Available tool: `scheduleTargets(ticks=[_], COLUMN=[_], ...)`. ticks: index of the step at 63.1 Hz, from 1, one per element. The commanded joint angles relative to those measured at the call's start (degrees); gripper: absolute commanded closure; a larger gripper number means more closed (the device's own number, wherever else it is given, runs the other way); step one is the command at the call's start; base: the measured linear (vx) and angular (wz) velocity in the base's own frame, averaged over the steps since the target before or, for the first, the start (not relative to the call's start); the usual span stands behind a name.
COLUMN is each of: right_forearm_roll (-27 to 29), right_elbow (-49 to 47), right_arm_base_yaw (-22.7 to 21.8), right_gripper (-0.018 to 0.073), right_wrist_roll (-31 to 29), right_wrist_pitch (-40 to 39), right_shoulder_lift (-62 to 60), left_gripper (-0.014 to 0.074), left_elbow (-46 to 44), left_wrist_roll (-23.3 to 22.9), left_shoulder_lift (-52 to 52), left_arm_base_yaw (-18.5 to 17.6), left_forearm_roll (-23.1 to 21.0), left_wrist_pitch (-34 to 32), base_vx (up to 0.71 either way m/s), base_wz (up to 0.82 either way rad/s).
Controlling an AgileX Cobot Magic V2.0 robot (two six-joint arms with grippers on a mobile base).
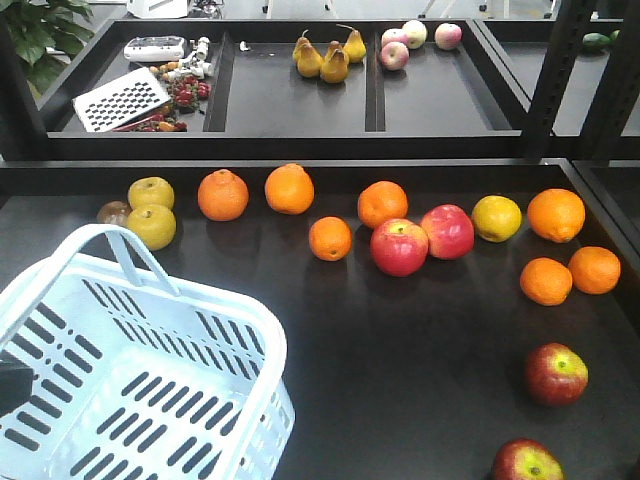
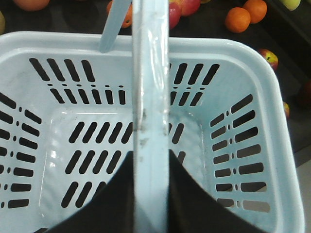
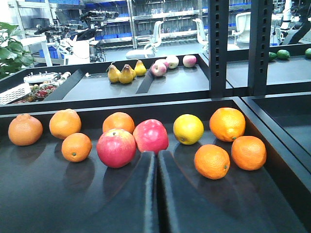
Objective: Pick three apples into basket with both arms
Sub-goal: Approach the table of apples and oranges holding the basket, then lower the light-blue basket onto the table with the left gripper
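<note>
Near left, the basket sits askew, far rim slanting rightward and nearer, its long axis cropped. The left gripper clamps the handle. The right gripper is pinched together and empty. Two maroon apples lie near right.

Open tray floor between basket and near apples; handle bars basket mouth.

The black table bears oranges, apples and yellow fruit.

A lab: office chairs and stocked shelving behind fruit trays
</note>
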Motion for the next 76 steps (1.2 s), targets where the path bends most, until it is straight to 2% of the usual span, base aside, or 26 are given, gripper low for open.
scheduleTargets(ticks=[1,36,53,62,66,76], right_forearm_roll=[-0.71,-0.71,-0.71,-0.71,-0.71,-0.71], right_elbow=[0.77,0.77,0.77,0.77,0.77,0.77], right_arm_base_yaw=[-0.42,-0.42,-0.42,-0.42,-0.42,-0.42], right_gripper=[0.0564,0.0564,0.0564,0.0564,0.0564,0.0564], right_wrist_roll=[-0.22,-0.22,-0.22,-0.22,-0.22,-0.22], right_wrist_pitch=[-4.44,-4.44,-4.44,-4.44,-4.44,-4.44], right_shoulder_lift=[-0.79,-0.79,-0.79,-0.79,-0.79,-0.79], left_gripper=[0.0603,0.0603,0.0603,0.0603,0.0603,0.0603], left_elbow=[-1.7,-1.7,-1.7,-1.79,-2.08,-5.41], left_wrist_roll=[0.29,0.29,1.11,8.68,13.17,24.25], left_shoulder_lift=[-0.1,-0.1,0.14,2.27,4.07,12.4], left_arm_base_yaw=[-0.52,-0.52,-0.52,-0.52,-0.52,-0.52], left_forearm_roll=[0.7,0.57,0.08,-2.17,-4.88,-9.86], left_wrist_pitch=[-5.37,-5.37,-7.86,-13.32,-15.91,-17.13], base_vx=[0.0,0.0,0.0,0.0,0.0,0.0], base_wz=[0.0,0.0,0.0,0.0,0.0,0.0])
